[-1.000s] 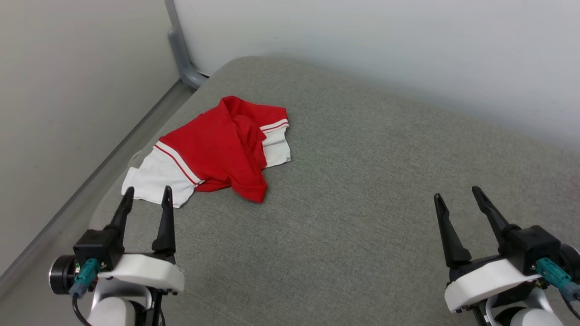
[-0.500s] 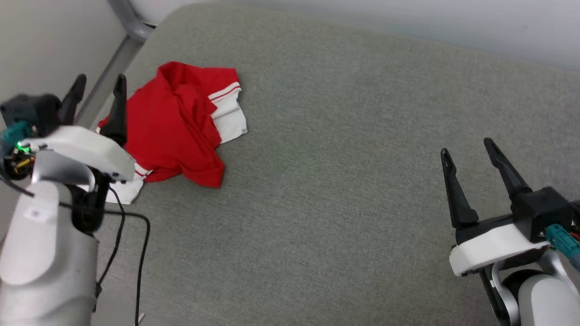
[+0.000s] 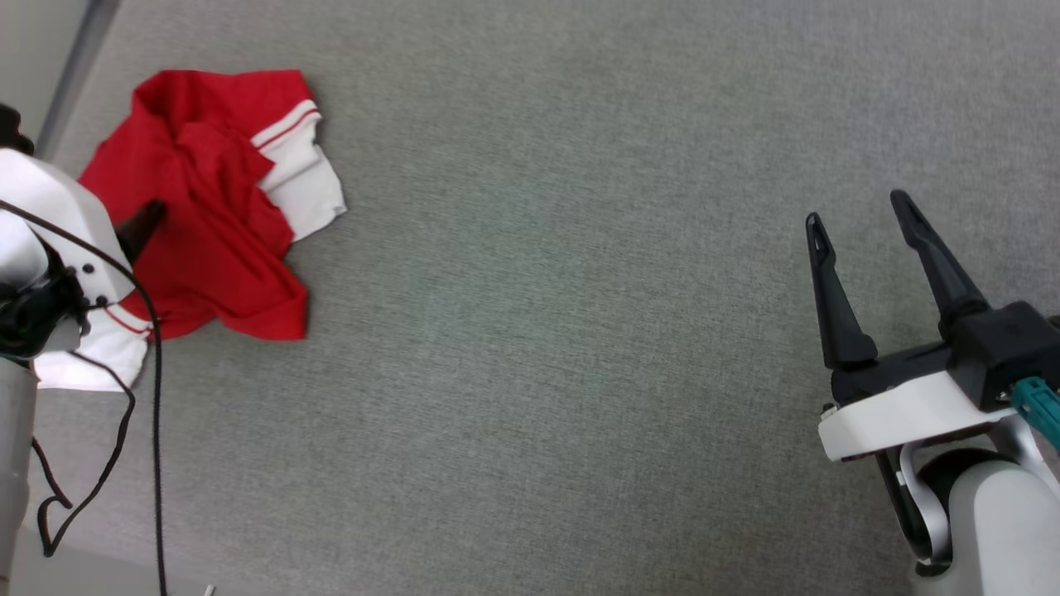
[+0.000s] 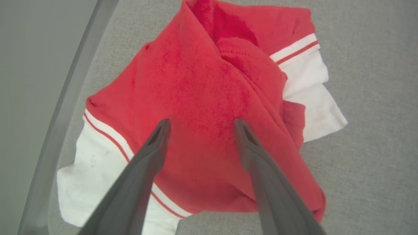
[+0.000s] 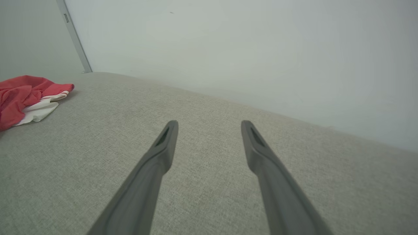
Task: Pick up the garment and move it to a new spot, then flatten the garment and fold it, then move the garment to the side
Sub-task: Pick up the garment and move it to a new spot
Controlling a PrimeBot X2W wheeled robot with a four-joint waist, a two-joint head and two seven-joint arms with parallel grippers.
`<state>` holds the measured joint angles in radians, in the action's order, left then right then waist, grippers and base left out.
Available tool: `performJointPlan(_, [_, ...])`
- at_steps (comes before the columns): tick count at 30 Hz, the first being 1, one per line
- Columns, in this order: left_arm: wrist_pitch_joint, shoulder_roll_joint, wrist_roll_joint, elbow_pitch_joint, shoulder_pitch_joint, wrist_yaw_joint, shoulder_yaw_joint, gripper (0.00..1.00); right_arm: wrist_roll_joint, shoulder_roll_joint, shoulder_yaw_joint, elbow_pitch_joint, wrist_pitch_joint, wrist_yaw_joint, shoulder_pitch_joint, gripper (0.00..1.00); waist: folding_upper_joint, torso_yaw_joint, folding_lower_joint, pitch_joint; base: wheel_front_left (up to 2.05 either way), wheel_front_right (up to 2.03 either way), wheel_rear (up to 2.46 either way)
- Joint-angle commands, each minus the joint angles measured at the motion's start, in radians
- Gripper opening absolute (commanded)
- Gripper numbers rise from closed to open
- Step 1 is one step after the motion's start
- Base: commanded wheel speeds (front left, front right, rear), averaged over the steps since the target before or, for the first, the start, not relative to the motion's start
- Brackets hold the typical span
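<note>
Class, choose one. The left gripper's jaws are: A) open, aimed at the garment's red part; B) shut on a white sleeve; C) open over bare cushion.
A: the left wrist view shows the left gripper, jaws apart, framing red cloth of the garment.

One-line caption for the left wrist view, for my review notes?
Open left claw aimed at the crumpled red-and-white garment lying on the grey cushion.

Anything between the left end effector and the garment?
Nothing visible. The left end effector is open directly over the garment, red fabric showing between its fingers; contact can't be told.
</note>
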<state>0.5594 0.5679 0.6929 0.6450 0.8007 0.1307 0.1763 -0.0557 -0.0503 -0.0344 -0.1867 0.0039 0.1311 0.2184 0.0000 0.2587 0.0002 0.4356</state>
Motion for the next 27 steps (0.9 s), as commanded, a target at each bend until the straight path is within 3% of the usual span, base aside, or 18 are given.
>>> performJointPlan(1, [0.024, 0.006, 0.019, 0.016, 0.014, 0.0, 0.007, 1.0, -0.006, 0.0, -0.002, -0.004, -0.005, -0.001, 0.02, 1.0, 0.0, -0.021, -0.0002, 0.03, 0.0, 0.0, 0.0])
performJointPlan(6, [0.098, 0.016, 0.089, 0.091, 0.023, 0.0, 0.051, 1.0, -0.01, 0.0, -0.003, -0.004, 0.001, -0.001, 0.042, 1.0, 0.0, -0.034, -0.0002, 0.067, 0.0, 0.0, 0.0])
performJointPlan(10, [0.154, -0.013, 0.145, 0.151, -0.002, 0.0, 0.093, 1.0, -0.017, 0.0, -0.005, -0.011, 0.005, -0.001, 0.058, 1.0, 0.0, -0.041, -0.0002, 0.089, 0.0, 0.0, 0.0])
performJointPlan(11, [0.156, -0.021, 0.156, 0.163, -0.004, 0.0, 0.102, 0.95, -0.018, 0.0, -0.005, -0.013, 0.008, -0.001, 0.06, 1.0, 0.0, -0.042, -0.0002, 0.093, 0.0, 0.0, 0.0])
performJointPlan(12, [0.154, -0.027, 0.166, 0.173, -0.007, 0.0, 0.11, 0.48, -0.018, 0.0, -0.004, -0.014, 0.01, -0.001, 0.062, 1.0, 0.0, -0.043, -0.0002, 0.095, 0.0, 0.0, 0.0])
performJointPlan(14, [0.133, -0.033, 0.176, 0.177, -0.008, 0.0, 0.127, 0.0, -0.007, 0.0, -0.003, -0.019, 0.008, -0.001, 0.07, 1.0, 0.0, -0.043, -0.0002, 0.095, 0.0, 0.0, 0.0])
performJointPlan(22, [-0.065, -0.007, 0.181, 0.184, 0.024, 0.0, 0.164, 0.0, 0.006, 0.0, 0.014, -0.005, -0.009, -0.001, 0.051, 1.0, 0.0, -0.032, -0.0002, 0.03, 0.0, 0.0, 0.0])
performJointPlan(27, [-0.309, 0.009, 0.121, 0.199, 0.079, -0.004, 0.158, 0.0, 0.026, 0.0, 0.026, 0.011, -0.02, -0.001, 0.027, 1.0, 0.0, -0.019, -0.0002, -0.029, 0.0, 0.0, 0.0])
